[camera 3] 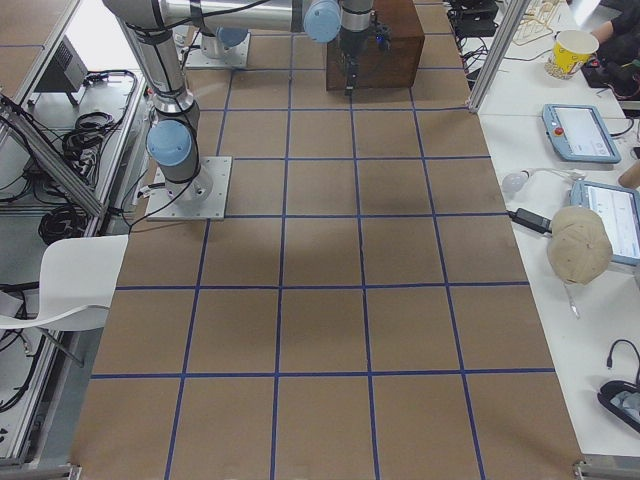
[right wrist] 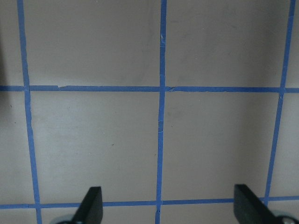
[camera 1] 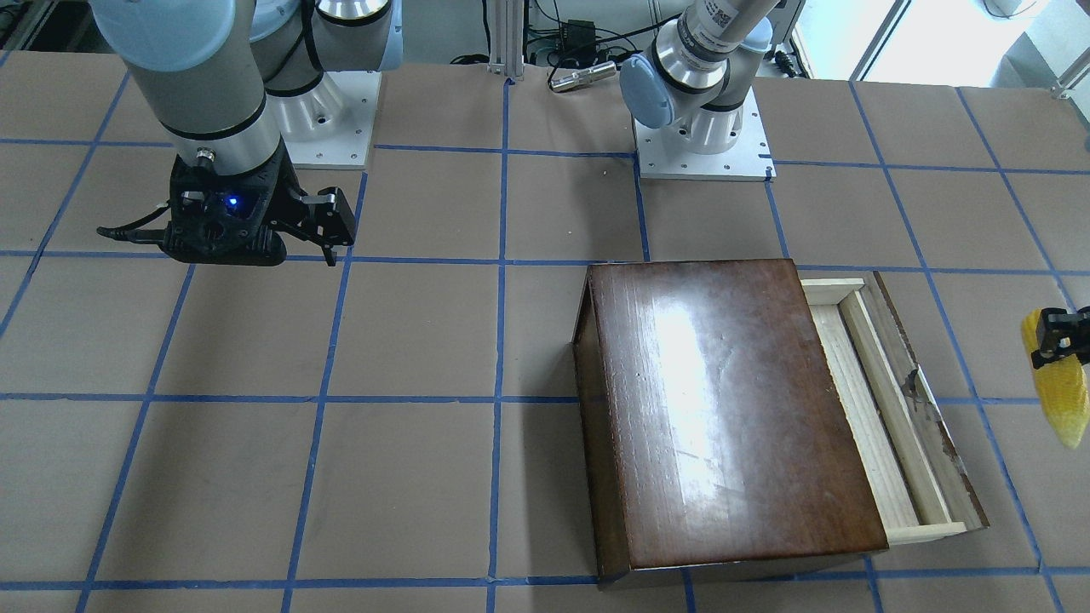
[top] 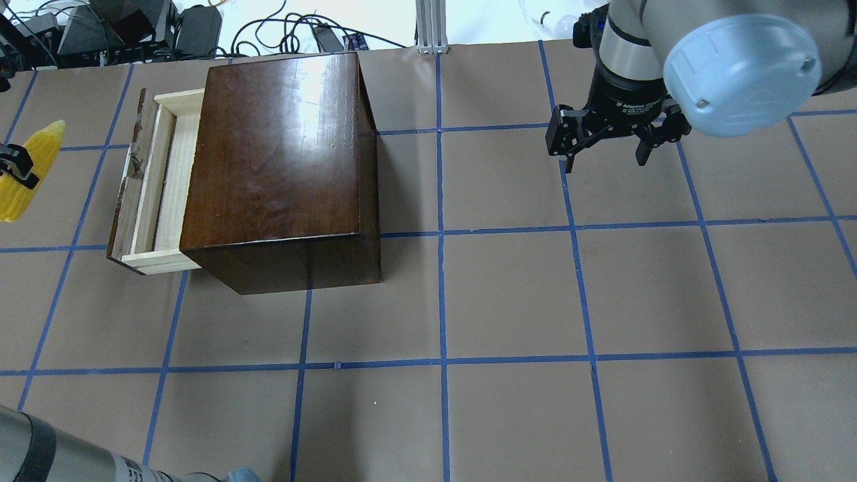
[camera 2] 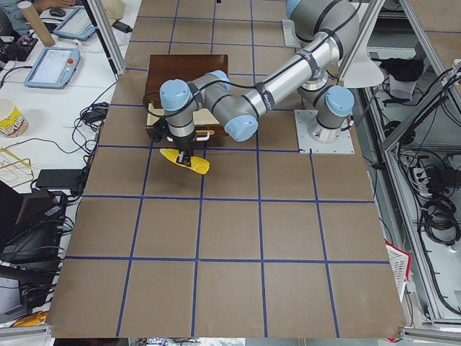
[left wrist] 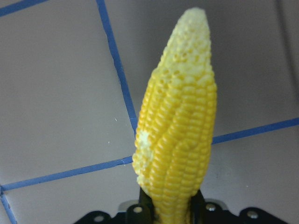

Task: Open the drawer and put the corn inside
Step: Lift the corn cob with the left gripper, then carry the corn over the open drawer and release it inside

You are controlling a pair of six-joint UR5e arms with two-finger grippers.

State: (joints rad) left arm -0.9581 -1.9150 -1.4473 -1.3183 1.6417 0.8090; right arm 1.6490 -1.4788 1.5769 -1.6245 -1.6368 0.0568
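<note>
The glossy dark-brown box (top: 281,154) stands on the table, and its drawer (top: 157,181) is pulled partly out toward the robot's left, showing pale wood inside. The box (camera 1: 724,409) and the open drawer (camera 1: 886,400) also show in the front-facing view. My left gripper (top: 15,173) is shut on the yellow corn (top: 30,167) and holds it above the table, left of the drawer front and apart from it. The corn fills the left wrist view (left wrist: 180,135). My right gripper (top: 604,161) is open and empty over bare table, well right of the box.
The table is brown with a blue tape grid (top: 440,234). The arm bases (camera 1: 702,145) sit at the robot's edge. Cables and equipment (top: 134,27) lie beyond the far edge. Side tables with tablets (camera 2: 54,65) stand past the table.
</note>
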